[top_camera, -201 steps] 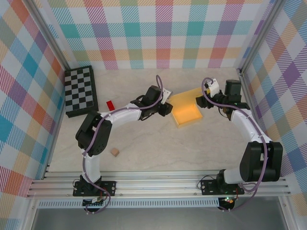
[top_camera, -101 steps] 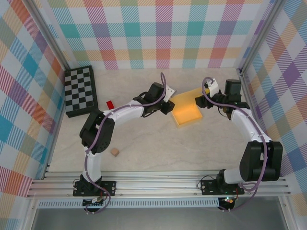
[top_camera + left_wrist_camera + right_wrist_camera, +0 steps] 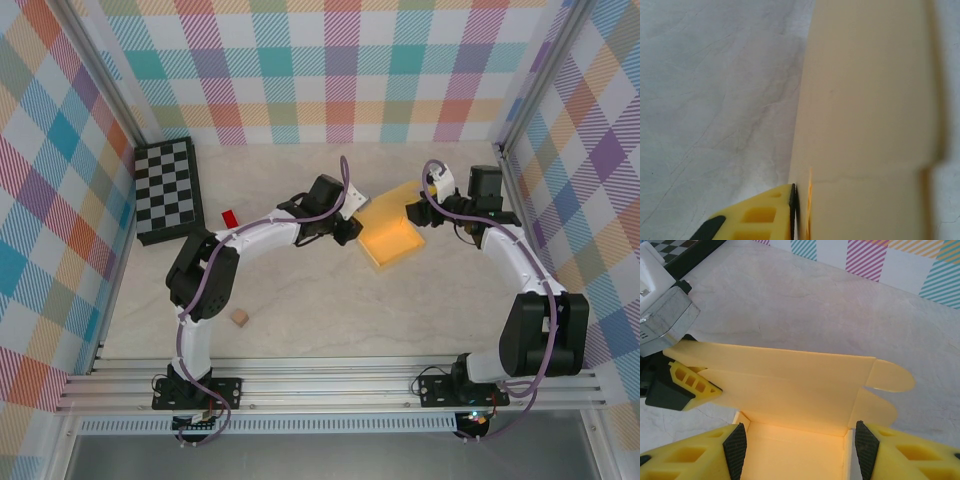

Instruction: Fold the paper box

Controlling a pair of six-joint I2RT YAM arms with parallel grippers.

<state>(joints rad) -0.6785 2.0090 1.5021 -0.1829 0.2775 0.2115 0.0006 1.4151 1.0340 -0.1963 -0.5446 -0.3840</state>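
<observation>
On the table point(image 3: 300, 300), right of centre, the paper box point(image 3: 392, 238) sits w/ its tray open upward, the long panel and rounded tabs spread out beyond it. L gripper point(image 3: 352, 228) is pinched onto the box's left flap, one yellow finger point(image 3: 692, 383) flat on the card. R gripper point(image 3: 415, 213) hangs above the tray, pads point(image 3: 736, 444) part open, not holding it.
</observation>
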